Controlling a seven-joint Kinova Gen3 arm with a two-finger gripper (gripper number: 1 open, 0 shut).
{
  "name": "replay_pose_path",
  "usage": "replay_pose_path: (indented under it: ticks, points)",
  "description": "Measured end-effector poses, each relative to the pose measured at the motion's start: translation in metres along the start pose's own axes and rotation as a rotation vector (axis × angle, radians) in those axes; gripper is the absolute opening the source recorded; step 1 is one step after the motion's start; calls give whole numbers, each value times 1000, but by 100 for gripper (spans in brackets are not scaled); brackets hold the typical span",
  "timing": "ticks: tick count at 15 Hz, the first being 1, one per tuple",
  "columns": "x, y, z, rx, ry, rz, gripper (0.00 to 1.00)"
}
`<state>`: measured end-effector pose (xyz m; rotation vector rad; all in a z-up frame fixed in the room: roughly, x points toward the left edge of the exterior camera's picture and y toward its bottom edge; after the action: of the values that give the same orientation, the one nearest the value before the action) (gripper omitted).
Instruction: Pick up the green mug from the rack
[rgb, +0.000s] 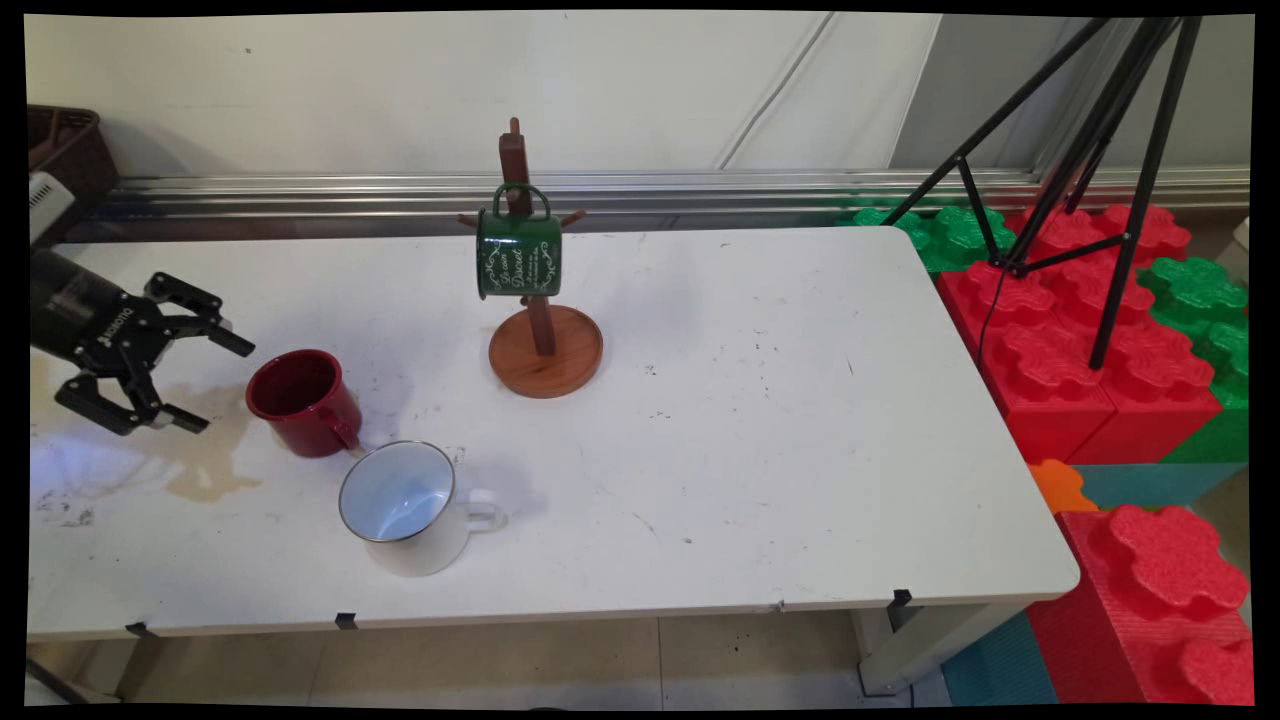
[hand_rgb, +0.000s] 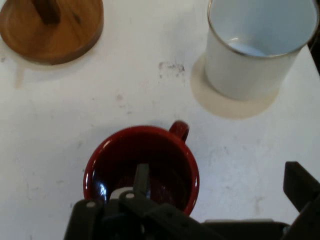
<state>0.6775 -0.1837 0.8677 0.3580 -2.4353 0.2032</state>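
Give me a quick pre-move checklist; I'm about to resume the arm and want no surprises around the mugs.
1. Claw open: ok, fingers spread wide.
2. Claw empty: ok, nothing between the fingers.
3. Red mug upright and free of the claw: ok, it stands just beside it.
4. White mug apart from the red mug: ok, a gap shows in the hand view.
5. Green mug hung securely on the wooden stand: cannot tell how firmly.
6. Table dry near the claw: ok, brownish patch there is just the claw's shadow.
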Motion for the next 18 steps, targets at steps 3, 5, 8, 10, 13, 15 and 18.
replay_pose_path:
  ticks: [3,5,8,10,13,15,18]
  points:
    - [-4,4,-7,3,52,-59,100]
    - [-6,7,-12,7,91,-98,100]
    - [-7,9,-16,11,139,-138,100]
    - [-7,10,-18,12,177,-167,100]
    - [-4,10,-21,14,224,-197,100]
    - [3,8,-22,14,273,-219,100]
    - [13,4,-22,17,327,-237,100]
